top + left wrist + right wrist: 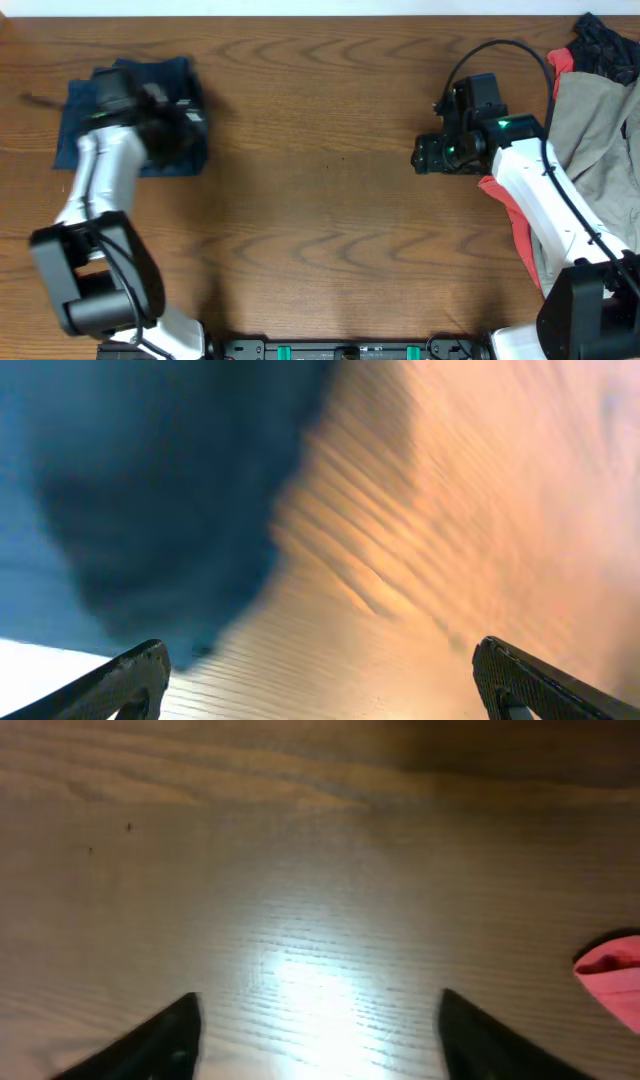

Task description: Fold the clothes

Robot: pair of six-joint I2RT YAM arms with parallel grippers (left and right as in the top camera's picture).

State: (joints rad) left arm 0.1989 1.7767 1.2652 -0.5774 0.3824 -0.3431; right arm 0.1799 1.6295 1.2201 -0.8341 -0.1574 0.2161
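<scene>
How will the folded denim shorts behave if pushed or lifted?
The denim shorts lie in a compact folded bundle, so they would probably slide as one on the smooth wooden table, though layers could shear. Lifted by one edge with the left gripper, the soft cloth would likely droop and unfold.

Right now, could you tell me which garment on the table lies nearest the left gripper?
The navy denim shorts, alone at far left beneath the left gripper; the beige garment and red cloth are heaped at the right.
</scene>
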